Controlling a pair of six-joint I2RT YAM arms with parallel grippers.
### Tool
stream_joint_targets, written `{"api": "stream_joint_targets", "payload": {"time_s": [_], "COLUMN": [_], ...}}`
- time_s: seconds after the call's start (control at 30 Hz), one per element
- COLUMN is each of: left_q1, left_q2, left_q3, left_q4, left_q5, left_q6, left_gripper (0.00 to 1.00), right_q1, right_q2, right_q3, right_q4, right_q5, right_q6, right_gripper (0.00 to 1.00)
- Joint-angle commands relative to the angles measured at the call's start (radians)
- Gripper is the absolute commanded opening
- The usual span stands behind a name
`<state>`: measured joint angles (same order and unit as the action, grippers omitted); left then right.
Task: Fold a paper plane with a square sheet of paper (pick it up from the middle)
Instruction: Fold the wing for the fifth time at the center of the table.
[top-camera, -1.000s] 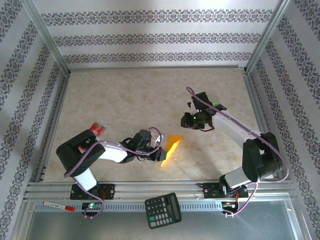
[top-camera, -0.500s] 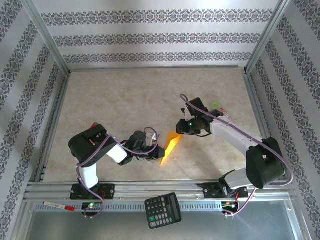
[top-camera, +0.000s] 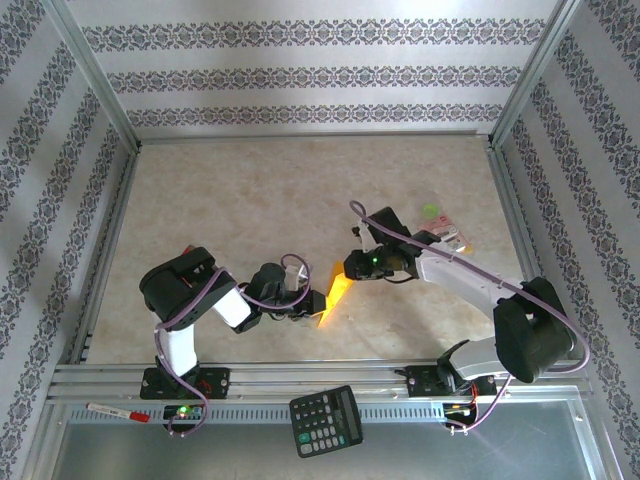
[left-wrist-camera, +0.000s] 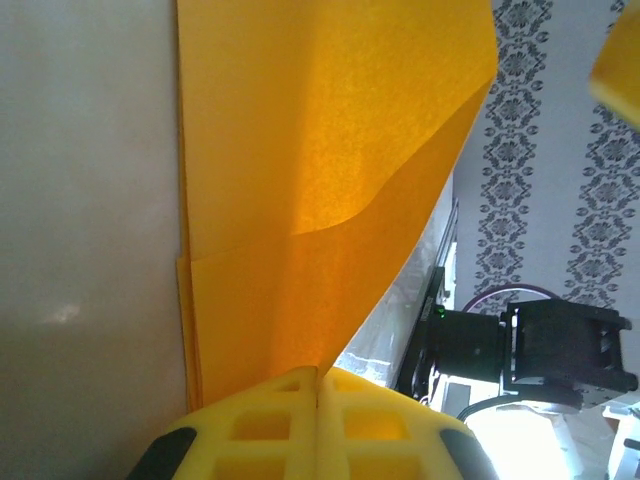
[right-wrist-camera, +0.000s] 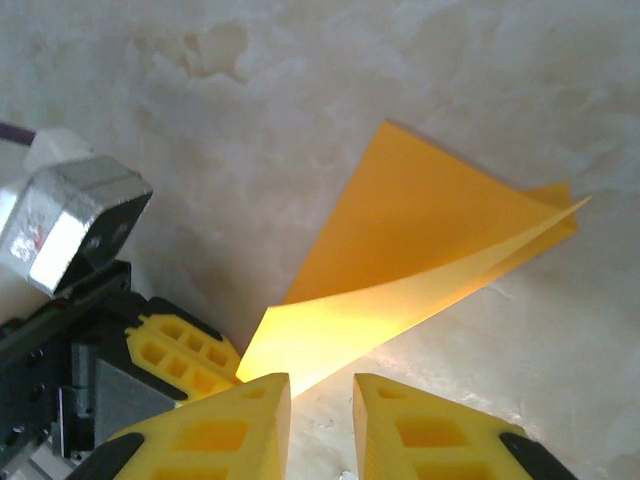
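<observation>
Orange folded paper (top-camera: 337, 293) sits mid-bench toward the front. Its long axis runs from the near end, pinched in the left tool (top-camera: 316, 304), away and slightly right to the right tool (top-camera: 349, 268), whose fingers stand a little apart at the far corner. Marbled bench (top-camera: 250, 200) gives open room beyond and leftward, with the patterned walls (top-camera: 300, 75) well apart.

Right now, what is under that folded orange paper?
Pale marbled table shows beneath the orange paper, pinched at one edge by the left gripper. Whatever lies directly behind its layers is hidden.
</observation>
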<state>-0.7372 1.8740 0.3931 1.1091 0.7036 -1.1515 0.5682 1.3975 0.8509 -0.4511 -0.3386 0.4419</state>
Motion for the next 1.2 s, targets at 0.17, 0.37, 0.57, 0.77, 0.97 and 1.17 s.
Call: {"api": "stream_joint_targets", "payload": {"time_s": [0.17, 0.37, 0.57, 0.77, 0.97, 1.17], "left_q1": [0.015, 0.016, 0.016, 0.016, 0.015, 0.015], "left_q2": [0.056, 0.056, 0.054, 0.046, 0.044, 0.044], "left_q3": [-0.04, -0.051, -0.055, -0.061, -0.065, -0.066], "left_q4": [0.058, 0.034, -0.004, -0.037, -0.054, -0.072], "left_q5": [-0.03, -0.049, -0.067, -0.083, -0.091, -0.096], "left_q6": [-0.059, -0.072, -0.08, -0.088, -0.095, -0.1], "left_gripper": [0.0, 0.0, 0.0, 0.0, 0.0, 0.0], "right_q1": [0.05, 0.06, 0.065, 0.07, 0.07, 0.07], "right_q2": [0.055, 0.13, 0.203, 0.246, 0.279, 0.297], "right_q3": [-0.033, -0.019, -0.001, 0.014, 0.027, 0.034], "right_q4": [0.127, 0.165, 0.199, 0.209, 0.213, 0.215], "right_q5": [-0.027, -0.023, -0.021, -0.005, 0.002, 0.015], "right_q6": [-0.004, -0.011, -0.013, -0.021, -0.029, -0.038], "right_gripper": [0.19, 0.16, 0.14, 0.14, 0.13, 0.13]}}
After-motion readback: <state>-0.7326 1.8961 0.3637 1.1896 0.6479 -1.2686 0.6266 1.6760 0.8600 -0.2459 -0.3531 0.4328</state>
